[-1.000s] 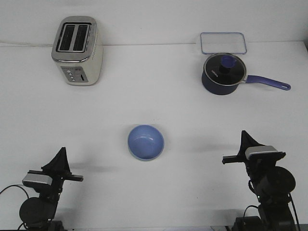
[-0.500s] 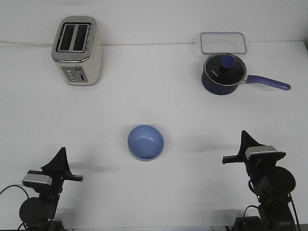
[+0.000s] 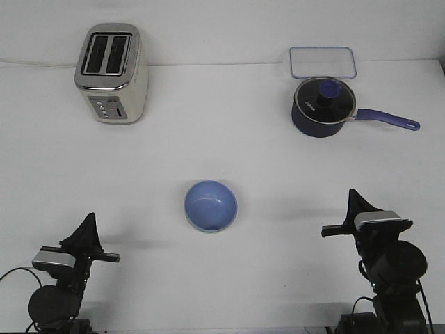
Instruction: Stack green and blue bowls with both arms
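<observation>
Change: nothing has shifted across the last second; the bowl, both arms and the far objects sit exactly as before, so the stacking appears either finished or paused.
Blue bowl [image 3: 211,205]: light periwinkle, matte, round, upright, mouth open to the camera; the landmark for everything below.
Green bowl: not visible; it may be nested beneath the blue one, but the front view cannot confirm that.
Task reading: if the green bowl is under the blue rim, the stack is done; otherwise nothing has begun.
Left gripper [image 3: 89,221]: nearer the camera than the bowl and well off to its left, not touching it; fingers form one closed-looking point holding nothing, though I cannot tell for sure.
Right gripper [image 3: 353,197]: well off to the bowl's right, level with it, apart from it; same pointed tip, state not clear.
Toaster [image 3: 111,73]: far behind the bowl, to its left.
Saucepan [image 3: 322,106]: far behind the bowl, to its right, handle pointing away from it.
Clear tray [image 3: 323,62]: just behind the saucepan.
</observation>
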Robot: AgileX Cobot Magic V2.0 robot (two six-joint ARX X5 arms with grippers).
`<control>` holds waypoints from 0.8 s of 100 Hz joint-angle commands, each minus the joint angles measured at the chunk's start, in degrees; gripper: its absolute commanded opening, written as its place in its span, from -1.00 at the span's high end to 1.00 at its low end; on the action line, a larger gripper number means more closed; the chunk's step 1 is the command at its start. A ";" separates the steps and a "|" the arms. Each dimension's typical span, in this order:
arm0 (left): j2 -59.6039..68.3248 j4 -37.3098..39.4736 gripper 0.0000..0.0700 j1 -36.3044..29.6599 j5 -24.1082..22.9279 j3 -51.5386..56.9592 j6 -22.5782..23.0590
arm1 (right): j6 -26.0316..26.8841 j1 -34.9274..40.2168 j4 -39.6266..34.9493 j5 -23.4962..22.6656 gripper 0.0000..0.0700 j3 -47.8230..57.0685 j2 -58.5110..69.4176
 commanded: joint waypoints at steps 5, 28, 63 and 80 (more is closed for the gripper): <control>-0.11 0.63 0.97 0.11 -0.24 -1.11 0.31 | -0.26 0.11 0.70 0.02 0.98 0.55 0.20; -0.11 0.63 0.97 0.11 -0.24 -1.11 0.31 | -0.55 0.07 0.98 0.07 0.98 0.52 0.11; -0.11 0.63 0.97 0.11 -0.24 -1.11 0.31 | -0.48 0.04 1.46 0.04 0.98 -3.23 -7.69; -0.11 0.63 0.97 0.11 -0.24 -1.11 0.31 | -0.48 -0.07 1.44 0.04 0.98 -8.35 -14.10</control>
